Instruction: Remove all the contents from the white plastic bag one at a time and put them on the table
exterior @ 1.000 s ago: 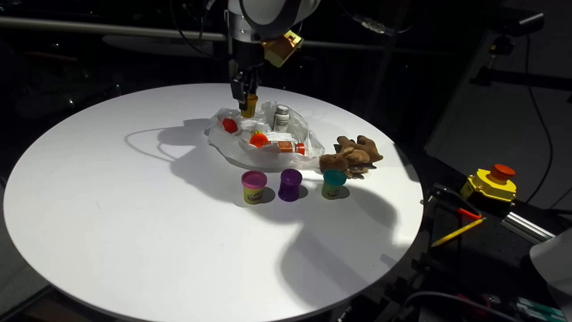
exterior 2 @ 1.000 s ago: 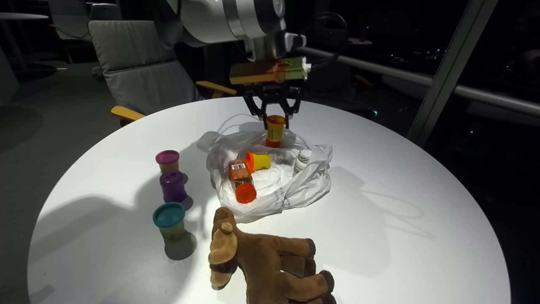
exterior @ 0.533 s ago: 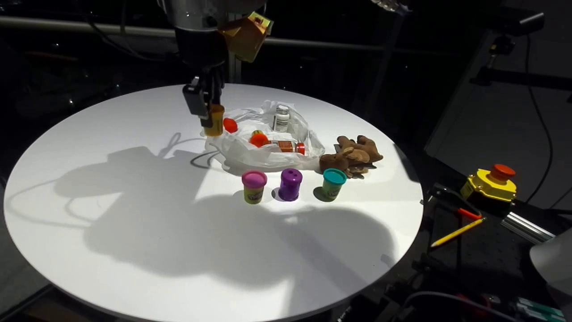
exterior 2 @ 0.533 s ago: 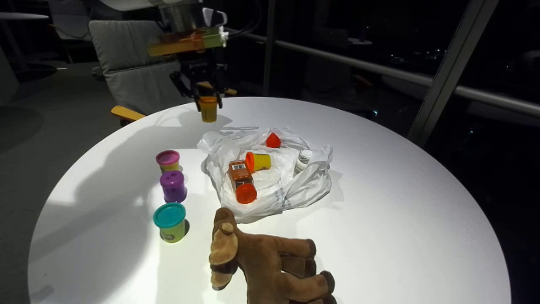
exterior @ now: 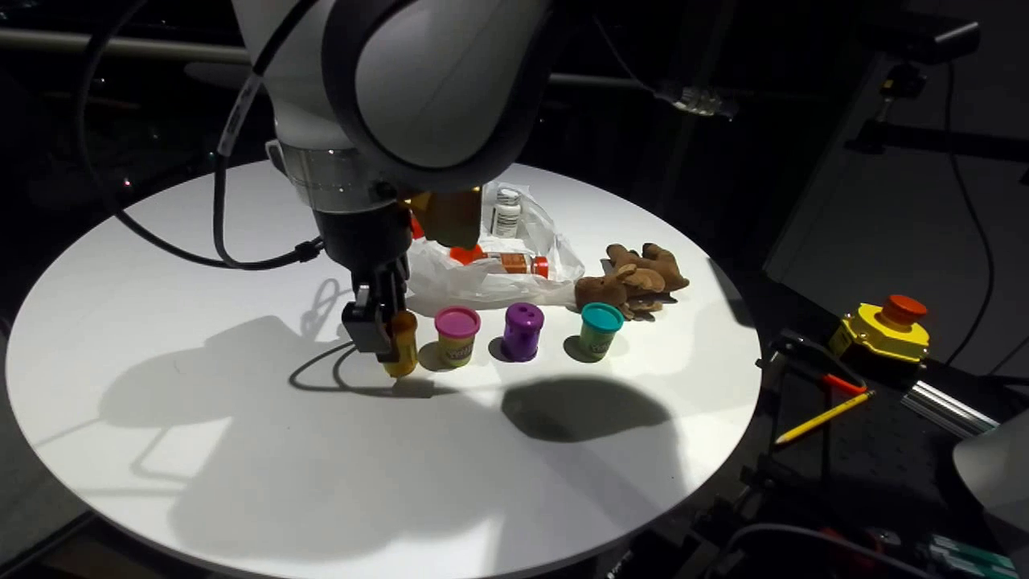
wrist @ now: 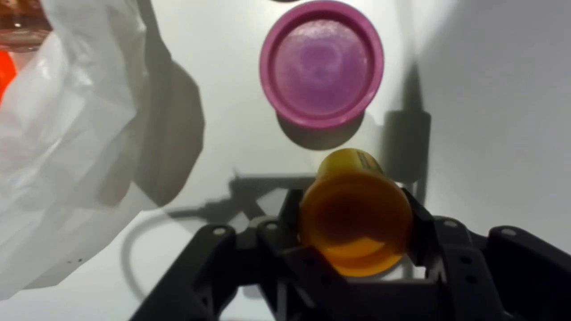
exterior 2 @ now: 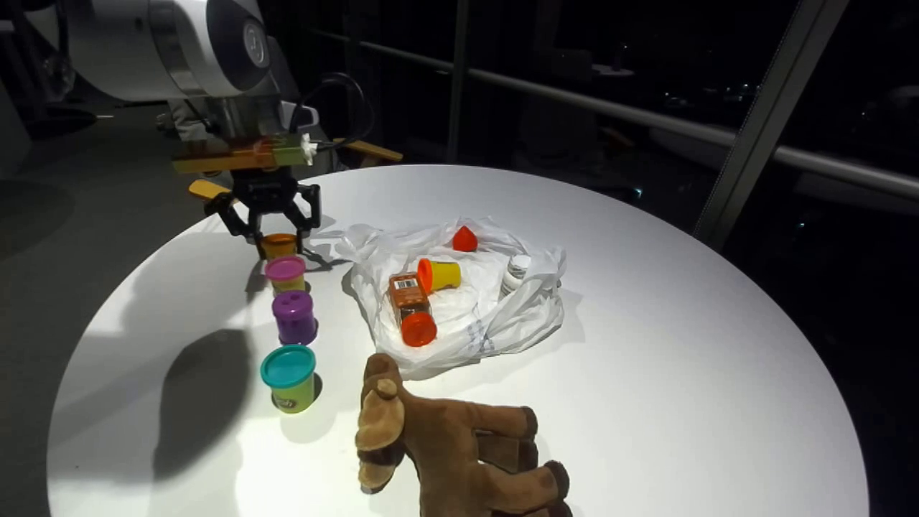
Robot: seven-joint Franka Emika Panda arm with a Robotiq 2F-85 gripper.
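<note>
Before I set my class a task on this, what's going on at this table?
A robot arm has an orange-yellow cup in its gripper, beside the pink-lidded cup; whether the held one touches the table is hard to tell. A purple container and a teal-lidded cup stand in the same row, and a brown plush animal lies nearby. The emptying isn't finished: the open white plastic bag holds a yellow tub, an orange-labelled jar, a white bottle and a red piece.
</note>
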